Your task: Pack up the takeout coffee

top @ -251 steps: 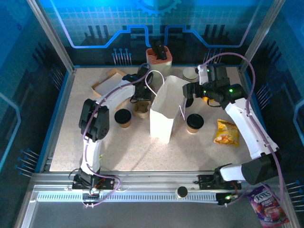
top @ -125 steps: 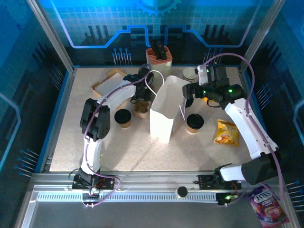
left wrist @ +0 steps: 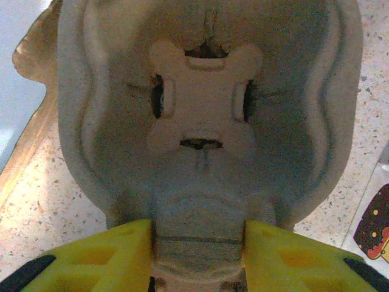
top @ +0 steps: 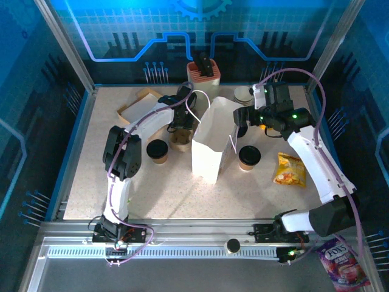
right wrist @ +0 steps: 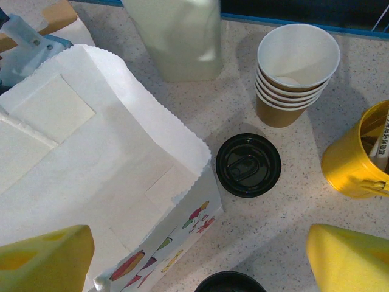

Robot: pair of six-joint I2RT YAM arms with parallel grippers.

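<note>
Two takeout coffees stand either side of an open white paper bag (top: 208, 141): a lidded tan cup (top: 157, 151) on the left and another (top: 249, 157) on the right, its lid edge (right wrist: 230, 281) at the bottom of the right wrist view. My left gripper (top: 180, 129) reaches down behind the bag's left side. In the left wrist view its yellow fingers (left wrist: 103, 255) press both sides of the near ridge of a grey pulp cup carrier (left wrist: 206, 115). My right gripper (right wrist: 197, 261) hangs open over the bag's right rim (right wrist: 146, 109), nothing between its fingers.
A stack of nested lidless cups (right wrist: 296, 73), a loose black lid (right wrist: 248, 165) and a yellow tub (right wrist: 358, 152) sit behind the bag. A pale container (right wrist: 176, 36) stands further back. A yellow snack bag (top: 289, 169) lies at the right, a brown cardboard tray (top: 137, 103) at the back left.
</note>
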